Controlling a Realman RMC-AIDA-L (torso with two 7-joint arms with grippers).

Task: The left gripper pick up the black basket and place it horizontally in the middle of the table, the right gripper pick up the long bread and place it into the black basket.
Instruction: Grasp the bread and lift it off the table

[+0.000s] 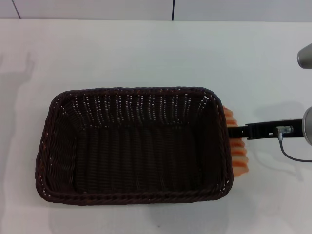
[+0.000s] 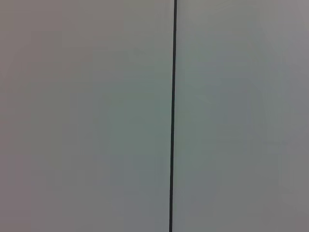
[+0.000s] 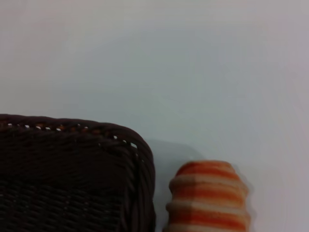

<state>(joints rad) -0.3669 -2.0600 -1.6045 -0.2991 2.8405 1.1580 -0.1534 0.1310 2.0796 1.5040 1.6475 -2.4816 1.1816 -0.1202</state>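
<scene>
Behind the black basket (image 1: 134,146) wall, long bread (image 1: 238,146) (half hidden); right end effector (image 1: 233,132) state unclear.

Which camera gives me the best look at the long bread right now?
The right wrist view: the long bread shows its end and stripes beside the black basket. The head view shows only ridges past the basket's right wall. The left wrist view shows none.

The right tool (image 1: 233,131) reaches the long bread (image 1: 237,152) beside the black basket (image 1: 134,193).

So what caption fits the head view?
Right pincer reaching the long bread beside the empty black basket.
</scene>
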